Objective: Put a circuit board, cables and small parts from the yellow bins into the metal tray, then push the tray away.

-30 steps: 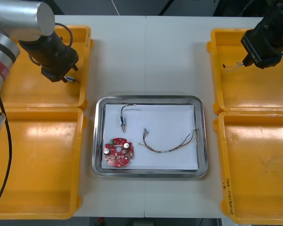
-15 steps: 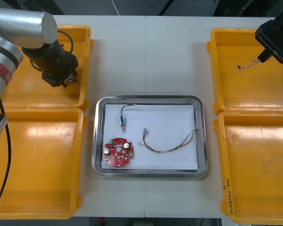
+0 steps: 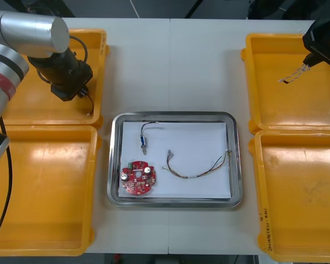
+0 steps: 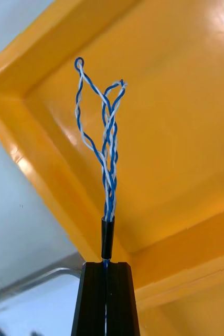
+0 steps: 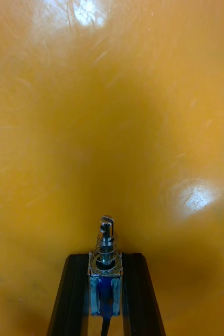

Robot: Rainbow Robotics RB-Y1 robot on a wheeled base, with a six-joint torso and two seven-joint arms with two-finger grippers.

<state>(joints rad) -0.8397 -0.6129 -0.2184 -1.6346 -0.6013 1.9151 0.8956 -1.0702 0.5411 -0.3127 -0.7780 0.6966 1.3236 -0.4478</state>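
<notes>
My left gripper [image 3: 72,89] hangs over the far-left yellow bin [image 3: 22,104]. In the left wrist view it [image 5: 105,258] is shut on a small metal part [image 5: 105,265] with a blue body and a spring tip, just above the bin floor. At the table's far right, my right gripper [image 3: 312,56] is shut on a twisted blue and white cable [image 3: 292,77], which dangles over the far-right bin [image 3: 286,110]. The right wrist view shows the cable [image 4: 105,152] rising from the closed fingers [image 4: 93,294]. The metal tray [image 3: 114,165] holds a red circuit board [image 3: 136,177].
Also in the tray are a short cable with a blue part [image 3: 144,136] and a red and yellow cable [image 3: 198,168] on the white liner. The near-left bin [image 3: 44,192] and near-right bin [image 3: 302,192] flank the tray.
My left gripper has shut on the small metal part in the far-left bin. The right gripper has risen, carrying the twisted cable with it.
</notes>
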